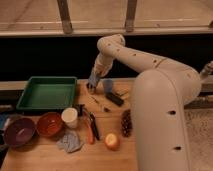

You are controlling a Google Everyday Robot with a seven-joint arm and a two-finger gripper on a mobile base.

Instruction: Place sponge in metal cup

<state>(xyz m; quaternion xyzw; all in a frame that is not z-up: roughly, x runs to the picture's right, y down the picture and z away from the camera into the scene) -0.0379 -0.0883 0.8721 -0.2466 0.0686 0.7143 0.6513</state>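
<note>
My gripper [93, 84] hangs at the back of the wooden table [45, 157], just right of the green tray. It is shut on a blue sponge [94, 78], held well above the tabletop. The metal cup [107, 86], a bluish-grey upright cup, stands just right of the gripper, close by but apart from it. The white arm [150, 75] arches in from the right and fills the right side of the view.
A green tray [47, 92] sits at back left. In front are a purple bowl [19, 131], an orange bowl [49, 124], a white cup [70, 117], a grey cloth [69, 141], an orange tool [90, 131], a fruit [112, 141], a dark cluster [126, 122] and a black bar [115, 98].
</note>
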